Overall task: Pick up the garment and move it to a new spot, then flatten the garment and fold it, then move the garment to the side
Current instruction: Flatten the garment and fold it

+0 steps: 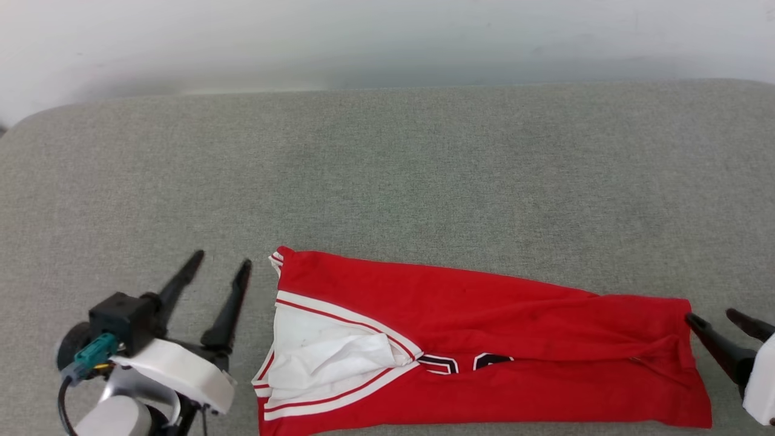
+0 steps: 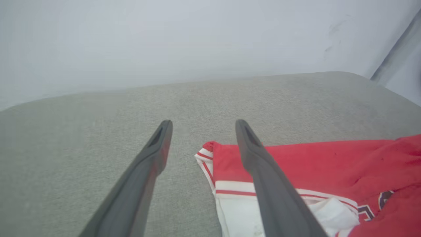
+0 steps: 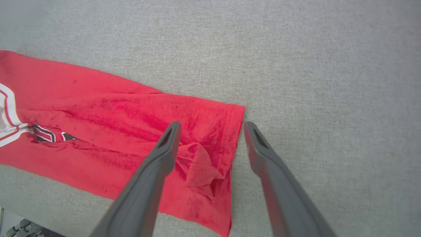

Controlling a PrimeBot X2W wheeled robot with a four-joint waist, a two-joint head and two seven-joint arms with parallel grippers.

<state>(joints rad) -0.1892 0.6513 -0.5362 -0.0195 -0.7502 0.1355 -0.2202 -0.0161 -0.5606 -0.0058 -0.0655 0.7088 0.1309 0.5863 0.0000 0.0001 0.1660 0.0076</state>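
Folded garment [image 1: 484, 315] hides most of its number [image 1: 465, 363].

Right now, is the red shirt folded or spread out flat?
Folded. The garment lies as a long narrow strip, its white sleeve on top and the number half hidden under a fold.

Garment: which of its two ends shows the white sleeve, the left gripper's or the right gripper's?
The end of the garment beside the left gripper: the white sleeve lies there; the end at the right gripper is plain red.
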